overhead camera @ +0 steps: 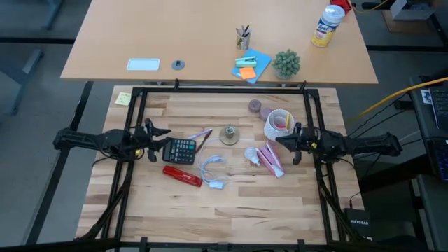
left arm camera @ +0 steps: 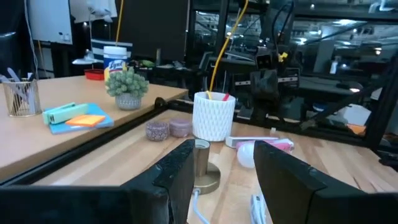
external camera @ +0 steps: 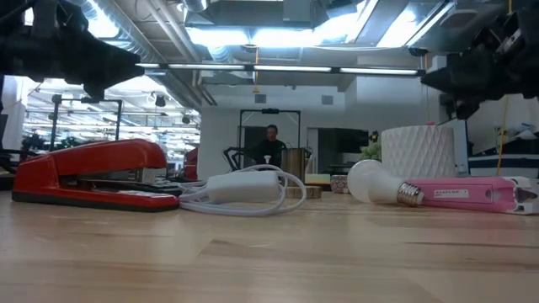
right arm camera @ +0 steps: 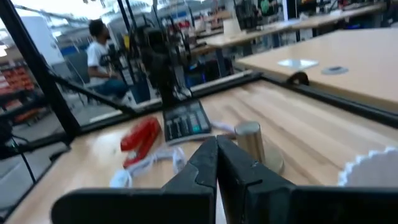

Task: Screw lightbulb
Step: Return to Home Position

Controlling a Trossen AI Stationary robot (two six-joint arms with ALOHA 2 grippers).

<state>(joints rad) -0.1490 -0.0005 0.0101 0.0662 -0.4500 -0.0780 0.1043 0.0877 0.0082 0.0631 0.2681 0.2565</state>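
The lightbulb (overhead camera: 252,155) is small and white. It lies on its side on the wooden table, and in the low view the lightbulb (external camera: 375,181) points its metal screw end at a pink pack (external camera: 472,194). The brass socket base (overhead camera: 228,134) stands upright on its round foot left of the bulb, also seen as the socket (left arm camera: 202,168) in the left wrist view. My left gripper (overhead camera: 162,134) hovers open at the table's left side, its fingers level (left arm camera: 225,155). My right gripper (overhead camera: 280,142) hovers shut at the right, near the white cup, fingertips together (right arm camera: 217,146). Neither touches anything.
A calculator (overhead camera: 183,150), a red stapler (overhead camera: 183,175) and a white cable (overhead camera: 213,171) lie left of centre. A white patterned cup (overhead camera: 278,124) stands right of the socket, with two small round tins (overhead camera: 256,107) behind it. A person (right arm camera: 99,56) sits beyond the table.
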